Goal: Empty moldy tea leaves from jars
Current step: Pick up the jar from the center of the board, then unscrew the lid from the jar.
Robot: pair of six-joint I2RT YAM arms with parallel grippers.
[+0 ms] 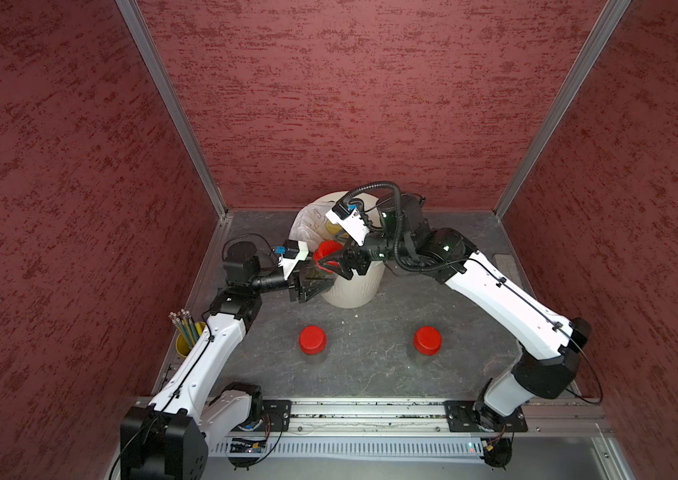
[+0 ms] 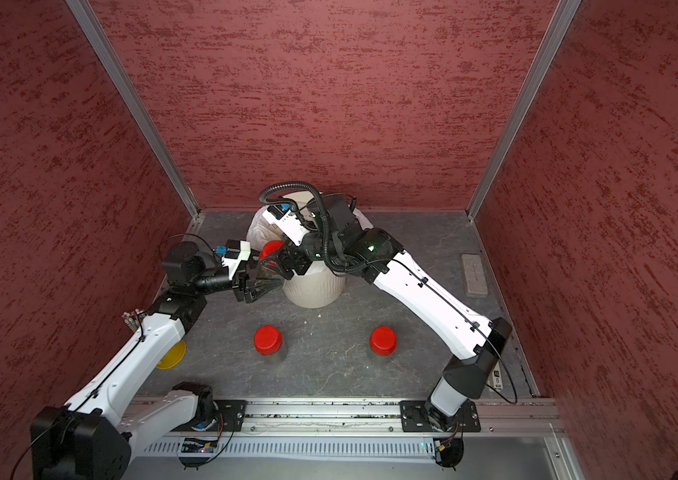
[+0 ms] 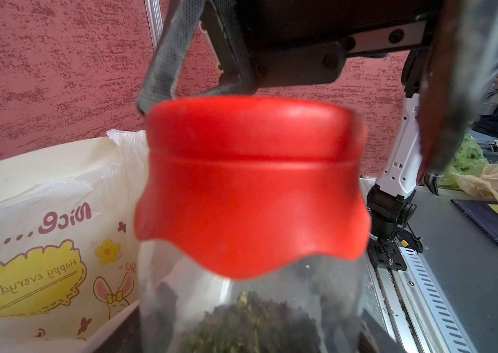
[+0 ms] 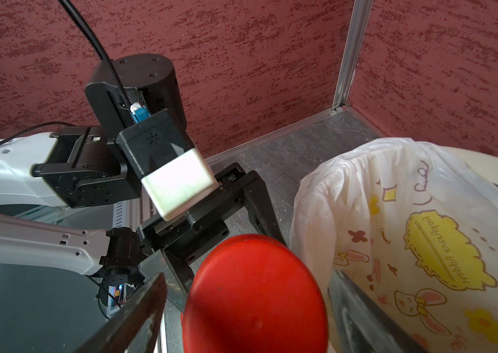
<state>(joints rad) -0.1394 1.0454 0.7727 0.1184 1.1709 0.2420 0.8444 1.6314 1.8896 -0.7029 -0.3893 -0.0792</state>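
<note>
A clear jar (image 3: 241, 305) with a red lid (image 1: 327, 250) and dark green tea leaves (image 3: 241, 327) inside hangs tilted at the bin's left rim. My left gripper (image 1: 310, 289) is shut on its clear body. My right gripper (image 4: 247, 305) is open, and its fingers (image 4: 137, 311) stand on either side of that lid (image 4: 257, 296) with small gaps. Two more jars with red lids stand upright on the table in both top views, one at the left (image 1: 312, 339) and one at the right (image 1: 427, 340). No gripper is near them.
The cream ribbed bin (image 1: 354, 291) with a white printed bag (image 4: 394, 214) stands at the back centre under both grippers. A yellow cup of pencils (image 1: 187, 336) sits beside the left arm. A grey block (image 2: 473, 274) lies by the right wall. Red walls enclose three sides.
</note>
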